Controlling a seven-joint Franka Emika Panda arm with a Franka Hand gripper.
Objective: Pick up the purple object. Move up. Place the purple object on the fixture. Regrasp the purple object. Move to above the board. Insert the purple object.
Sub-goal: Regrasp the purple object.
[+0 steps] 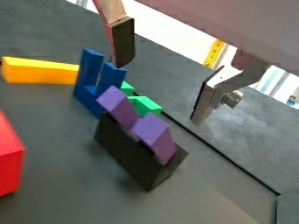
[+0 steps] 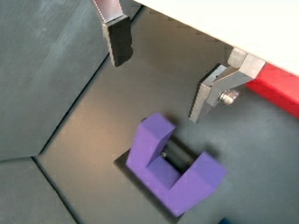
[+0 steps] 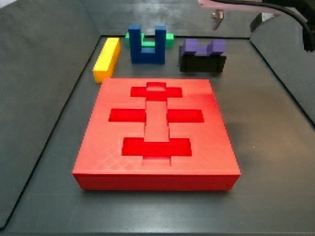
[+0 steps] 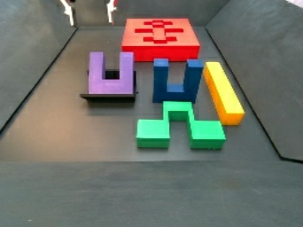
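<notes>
Regrasping looked to be the step in hand. The purple object (image 2: 173, 166) sat on the fixture (image 1: 132, 158), just below the middle of a wrist view, and nothing held it. In a side view the purple object (image 3: 204, 46) lay near the top of the frame, right of centre, resting on the fixture (image 3: 204, 63) beside the blue U-shaped block (image 3: 149, 43), with the yellow bar (image 3: 107, 57) further left. From the other side the purple object (image 4: 112, 73) showed left of centre, its two prongs pointing toward the board (image 4: 161, 34) at the top of the frame, and the green piece (image 4: 178, 126) lay below the blue block.

The end effector (image 2: 163, 66) hung above the purple object, released, its two silver fingers (image 2: 114, 35) spread well apart with nothing between them. In a side view the end effector (image 3: 237, 7) appeared only at the upper right edge, clear of the block; in the other (image 4: 92, 9) it showed at the upper left edge.

By my reading, the placing was done and the new grip was not yet taken. The next move would call for lowering the spread fingers around the purple object and closing on it squarely, so that it lifts off the fixture without tipping, before carrying it over the board (image 3: 155, 129).
</notes>
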